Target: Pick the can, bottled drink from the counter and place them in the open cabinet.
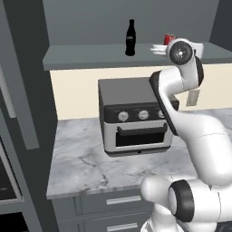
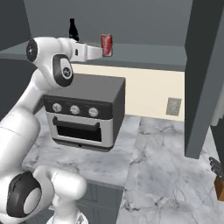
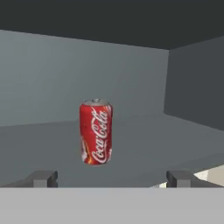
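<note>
The can (image 3: 96,132) stands upright on the grey shelf (image 1: 90,56) of the open cabinet (image 2: 144,22), toward the shelf's right end and near its front edge. In the left base view the arm's wrist covers most of the can, leaving a red sliver above it. The bottled drink (image 1: 130,38) stands upright on the same shelf, further left and well apart from the can; in the right base view its lower half is hidden behind the arm.

The gripper (image 3: 112,178) is spread wide, holding nothing, its two dark fingertips (image 3: 43,178) set far to either side with the can between them and a little beyond, not touching. Whether the tips reach past the shelf's front edge is hard to judge.

Below the shelf a toaster oven (image 2: 83,111) sits on the marble desk (image 2: 162,166), against the back wall. At the desk's right edge, a brown knife block (image 2: 217,180) is cut off by the frame.
</note>
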